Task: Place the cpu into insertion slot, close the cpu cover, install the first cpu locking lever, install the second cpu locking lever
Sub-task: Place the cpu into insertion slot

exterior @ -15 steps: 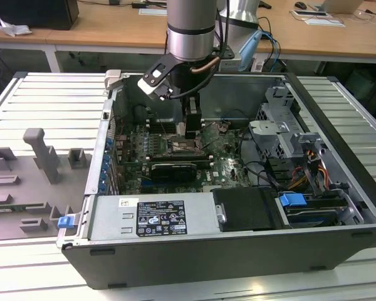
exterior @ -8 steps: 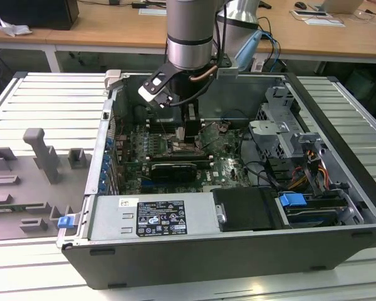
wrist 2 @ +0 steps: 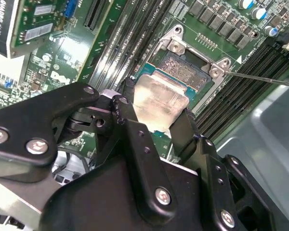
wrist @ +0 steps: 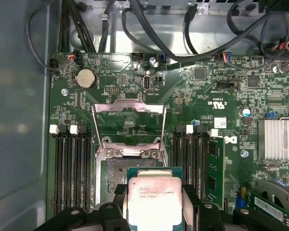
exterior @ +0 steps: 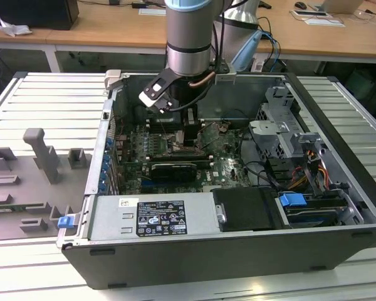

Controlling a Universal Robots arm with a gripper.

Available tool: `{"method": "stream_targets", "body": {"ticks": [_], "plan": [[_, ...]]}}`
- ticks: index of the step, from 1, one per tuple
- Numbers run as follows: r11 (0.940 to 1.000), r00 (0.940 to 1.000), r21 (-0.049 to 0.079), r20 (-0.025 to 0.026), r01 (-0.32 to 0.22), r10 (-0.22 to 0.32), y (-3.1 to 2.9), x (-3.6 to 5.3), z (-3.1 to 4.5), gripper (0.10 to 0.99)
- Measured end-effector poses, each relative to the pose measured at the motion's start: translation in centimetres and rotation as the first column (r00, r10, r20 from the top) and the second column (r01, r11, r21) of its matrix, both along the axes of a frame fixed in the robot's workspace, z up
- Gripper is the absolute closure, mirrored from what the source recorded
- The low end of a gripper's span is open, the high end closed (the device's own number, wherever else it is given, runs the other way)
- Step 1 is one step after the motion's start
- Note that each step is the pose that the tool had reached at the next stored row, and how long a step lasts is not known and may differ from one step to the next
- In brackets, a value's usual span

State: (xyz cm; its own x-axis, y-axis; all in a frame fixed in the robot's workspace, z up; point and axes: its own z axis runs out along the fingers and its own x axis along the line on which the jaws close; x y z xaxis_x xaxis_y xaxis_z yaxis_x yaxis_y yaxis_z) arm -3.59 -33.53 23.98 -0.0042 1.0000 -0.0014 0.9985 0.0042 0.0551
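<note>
Second wrist view has my tool (wrist 2: pixel 154 113) clamped on the cpu (wrist 2: pixel 159 96) by two opposite edges. The chip hangs over the near side of the insertion slot (wrist 2: pixel 185 70) and is not seated; whether it touches the rim I cannot tell. I judge the first step, placing, is in hand. It calls for squaring the chip to the slot and lowering it flat, since a tilted corner could foul the contacts. In the first wrist view the cpu cover (wrist: pixel 129 108) stands swung open beyond the slot. I count one cpu, one slot, one cover, and two thin lever rods (wrist 2: pixel 260 78) beside the slot.
</note>
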Motion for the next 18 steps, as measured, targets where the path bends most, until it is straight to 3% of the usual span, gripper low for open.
{"method": "stream_targets", "body": {"ticks": [4, 8, 18], "plan": [[1.0000, 1.0000, -0.001, 0.0001, 0.000, 0.000, 0.80, -0.20, -0.44, 0.549], [1.0000, 1.0000, -0.002, 0.0001, 0.000, 0.000, 1.22, -0.39, -1.16, 0.549], [0.9998, 0.9998, -0.002, -0.0005, 0.019, -0.019, 1.47, -0.40, -2.28, 0.549]]}}
